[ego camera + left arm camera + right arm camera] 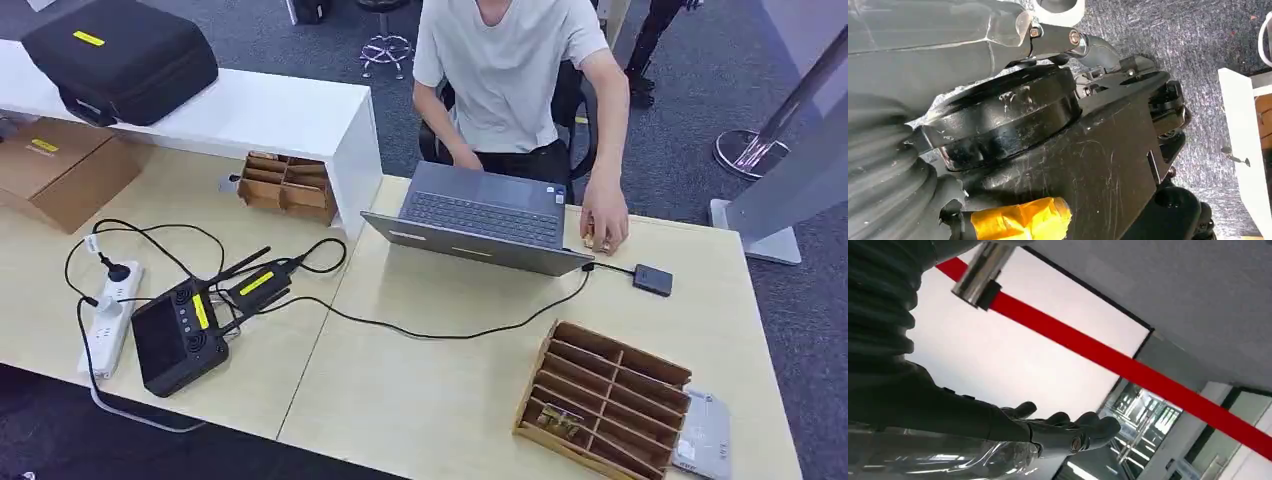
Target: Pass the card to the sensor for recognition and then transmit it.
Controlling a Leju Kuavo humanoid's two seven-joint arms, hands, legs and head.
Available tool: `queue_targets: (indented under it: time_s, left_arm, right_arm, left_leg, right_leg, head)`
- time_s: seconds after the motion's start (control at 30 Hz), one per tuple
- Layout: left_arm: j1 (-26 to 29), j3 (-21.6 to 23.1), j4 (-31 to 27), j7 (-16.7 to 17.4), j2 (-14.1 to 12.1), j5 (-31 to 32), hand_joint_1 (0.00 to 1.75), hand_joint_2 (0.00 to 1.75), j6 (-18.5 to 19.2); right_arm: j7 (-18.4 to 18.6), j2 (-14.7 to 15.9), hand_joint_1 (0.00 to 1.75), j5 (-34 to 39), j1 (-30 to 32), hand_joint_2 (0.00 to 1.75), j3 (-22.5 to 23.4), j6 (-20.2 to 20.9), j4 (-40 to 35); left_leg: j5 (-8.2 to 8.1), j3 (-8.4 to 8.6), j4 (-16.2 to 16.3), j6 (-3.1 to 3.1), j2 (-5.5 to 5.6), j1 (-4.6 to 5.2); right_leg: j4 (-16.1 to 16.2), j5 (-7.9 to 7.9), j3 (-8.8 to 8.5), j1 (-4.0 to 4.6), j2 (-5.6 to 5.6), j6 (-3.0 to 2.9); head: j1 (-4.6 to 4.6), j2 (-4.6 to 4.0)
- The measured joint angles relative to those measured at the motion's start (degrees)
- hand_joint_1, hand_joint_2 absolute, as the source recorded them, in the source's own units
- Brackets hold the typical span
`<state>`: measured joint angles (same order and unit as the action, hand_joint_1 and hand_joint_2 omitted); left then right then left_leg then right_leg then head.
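Wooden divider tray [605, 405] sits lower right of the head view on the pale tabletop [420, 400], cards [560, 422] in its near slot; black sensor [652, 279] right of the laptop [480, 215]; no legible writing. Grey carpet [1208, 45] fills the left wrist view's upper right. Right hand [1063, 432], lower centre, holds nothing, fingers outstretched; left hand's state cannot be told.
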<state>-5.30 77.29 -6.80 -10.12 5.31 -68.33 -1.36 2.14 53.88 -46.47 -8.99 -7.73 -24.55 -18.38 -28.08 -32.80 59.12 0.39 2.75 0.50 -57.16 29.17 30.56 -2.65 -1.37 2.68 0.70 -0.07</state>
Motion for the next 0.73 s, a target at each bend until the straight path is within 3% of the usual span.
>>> queue_targets:
  time_s: [0.2,0.47,0.73]
  left_arm:
    - [0.1,-0.5,0.0,-0.1,0.2,-0.6,0.0,1.75,0.0]
    - [0.0,-0.6,0.0,0.5,0.3,-0.9,0.0,1.75,-0.6]
    - [0.1,-0.6,0.0,0.6,0.3,-0.9,0.0,1.75,-0.7]
  right_arm:
    - [-1.6,-4.2,0.0,2.3,7.5,1.75,5.5,-1.2,4.7]
    - [-1.5,-15.0,0.0,5.6,11.2,1.75,10.0,-1.1,8.2]
    - [-1.3,-18.2,0.0,5.7,11.5,1.75,11.4,-0.7,9.3]
  left_leg:
    - [-0.02,0.0,0.0,-0.01,-0.05,0.0]
    - [-0.02,0.12,-0.1,-0.03,-0.3,-0.02]
    - [-0.02,0.17,0.0,-0.03,-0.44,0.02]
  right_leg:
    - [0.0,0.03,0.03,0.0,0.05,-0.02]
    - [0.0,0.03,0.05,0.0,0.32,-0.04]
    - [0.0,0.02,0.05,-0.06,0.49,-0.04]
  head:
    - [0.02,0.0]
    - [0.07,0.0]
    - [0.02,0.0]
